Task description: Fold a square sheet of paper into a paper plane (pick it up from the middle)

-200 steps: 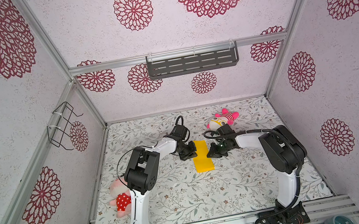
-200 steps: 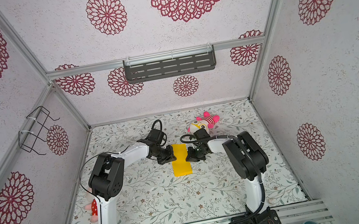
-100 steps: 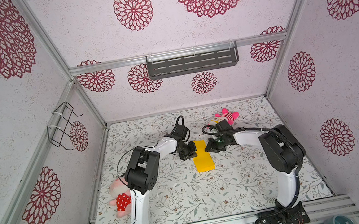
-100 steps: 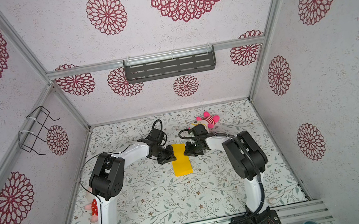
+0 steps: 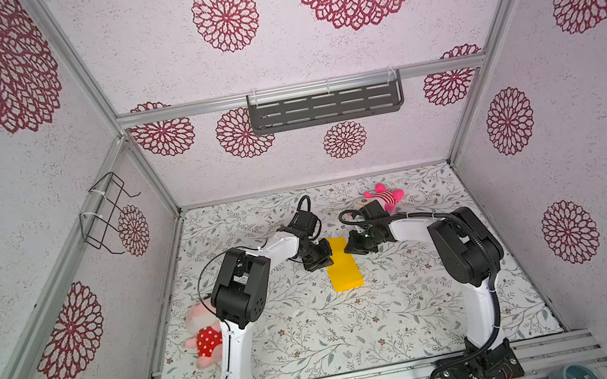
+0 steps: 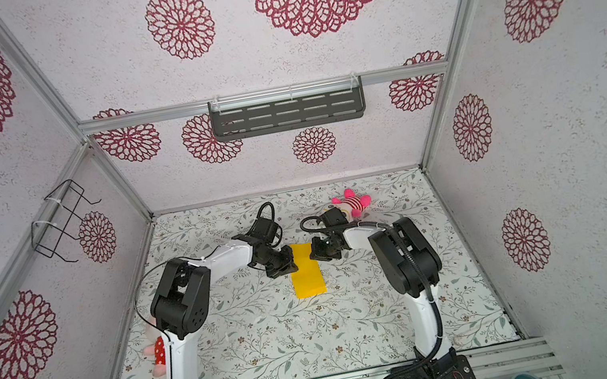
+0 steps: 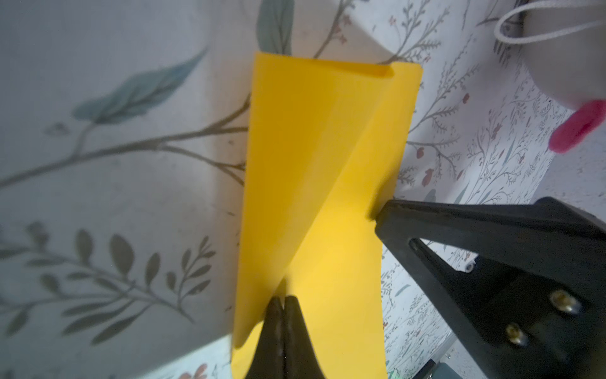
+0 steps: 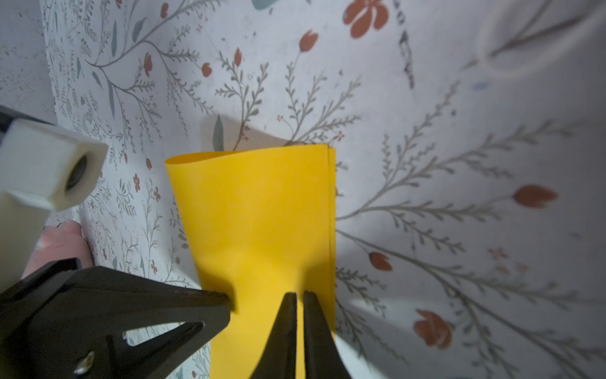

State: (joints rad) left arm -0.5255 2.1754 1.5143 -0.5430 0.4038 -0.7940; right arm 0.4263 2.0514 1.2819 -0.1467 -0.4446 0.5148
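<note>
The floral mat (image 5: 360, 328) covers the whole table floor. The left arm (image 5: 243, 289) and the right arm (image 5: 466, 250) rise from the mat's near edge and bend inward to meet just behind the mat's middle.

There the square sheet of paper (image 5: 342, 264) lies on the mat. It is yellow-orange and doubled into a narrow rectangle, with its long sides running from the mat's near edge toward its far edge. In the left wrist view its upper layer (image 7: 295, 157) peels up off the lower one along a slanting line.

A pig plush in a red spotted dress (image 5: 203, 334) lies at the mat's left edge, partly behind the left arm. A pink-and-white striped plush toy (image 5: 385, 197) sits near the mat's far edge, right of its middle.

The left gripper (image 5: 326, 256) meets the paper's side that faces the mat's left edge. Its fingers are pressed fully together and nip the paper.

The right gripper (image 5: 347, 248) meets the opposite side, with only a hairline slit between its fingers (image 8: 288, 315). Its tips lie on the paper's edge, but I cannot tell whether any paper is pinched.
</note>
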